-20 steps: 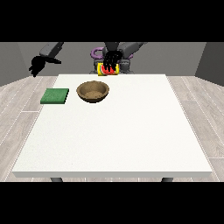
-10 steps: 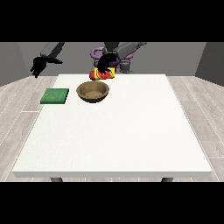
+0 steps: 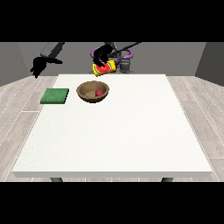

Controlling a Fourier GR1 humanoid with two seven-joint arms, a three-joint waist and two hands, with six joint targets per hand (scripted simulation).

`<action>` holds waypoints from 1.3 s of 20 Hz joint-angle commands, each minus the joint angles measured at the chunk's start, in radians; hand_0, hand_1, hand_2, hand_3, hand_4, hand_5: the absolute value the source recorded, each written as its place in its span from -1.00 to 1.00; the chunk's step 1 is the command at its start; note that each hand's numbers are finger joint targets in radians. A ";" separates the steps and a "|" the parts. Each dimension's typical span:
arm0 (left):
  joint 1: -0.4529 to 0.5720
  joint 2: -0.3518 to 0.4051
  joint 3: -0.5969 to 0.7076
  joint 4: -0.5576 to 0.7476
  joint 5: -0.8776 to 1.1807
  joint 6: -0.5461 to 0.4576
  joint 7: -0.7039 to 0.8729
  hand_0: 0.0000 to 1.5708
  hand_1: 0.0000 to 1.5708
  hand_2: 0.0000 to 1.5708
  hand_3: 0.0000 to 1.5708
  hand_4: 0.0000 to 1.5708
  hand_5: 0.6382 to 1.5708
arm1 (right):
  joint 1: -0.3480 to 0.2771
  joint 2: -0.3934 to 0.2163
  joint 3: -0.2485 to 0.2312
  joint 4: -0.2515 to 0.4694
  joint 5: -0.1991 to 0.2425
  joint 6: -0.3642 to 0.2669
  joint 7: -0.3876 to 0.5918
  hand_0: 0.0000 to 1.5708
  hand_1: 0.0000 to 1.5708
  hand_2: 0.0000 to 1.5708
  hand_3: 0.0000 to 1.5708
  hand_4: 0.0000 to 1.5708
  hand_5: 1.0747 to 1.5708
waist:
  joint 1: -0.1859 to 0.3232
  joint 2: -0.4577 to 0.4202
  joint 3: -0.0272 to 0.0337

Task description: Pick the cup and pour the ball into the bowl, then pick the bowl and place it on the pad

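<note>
A big white table [image 3: 118,140] fills most of the room, standing on dark legs [image 3: 56,179] that barely show under its near edge. Around it runs a pale grey plank floor [image 3: 19,105], and behind it plain grey walls [image 3: 175,57].

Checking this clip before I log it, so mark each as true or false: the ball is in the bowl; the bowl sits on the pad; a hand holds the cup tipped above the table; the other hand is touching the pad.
1. The small red ball lies inside the brown wooden bowl. True.
2. The bowl sits on the flat green pad. False: it stands on the white table, beside the pad and apart from it.
3. The hand at the view's right holds the yellow cup tipped on its side, above and behind the bowl. True.
4. The hand at the view's left touches the pad. False: it hangs in the air beyond the table's far left corner.
</note>
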 commanded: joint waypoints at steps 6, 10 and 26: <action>0.017 -0.008 0.025 -0.059 -0.073 -0.063 -0.021 0.93 0.93 1.00 1.00 0.53 0.77 | 0.026 0.045 0.031 0.029 0.002 0.030 0.024 -1.00 -1.00 -1.00 -1.00 -0.45 0.94 | -0.004 0.000 -0.0006; 0.080 0.017 0.246 -0.202 0.139 0.117 -0.056 -1.00 -1.00 1.00 1.00 0.62 0.75 | 0.046 0.001 -0.034 0.051 -0.032 -0.006 -0.002 -1.00 -1.00 -1.00 -1.00 -0.41 0.94 | 0.140 0.024 -0.0030; 0.273 -0.007 0.711 -0.330 0.998 0.229 -0.416 0.00 0.00 -0.10 -0.88 0.10 0.91 | -0.063 0.072 -0.054 -0.015 -0.089 -0.073 0.055 -1.00 -1.00 -1.00 -1.00 -0.51 0.99 | 0.179 0.249 -0.0051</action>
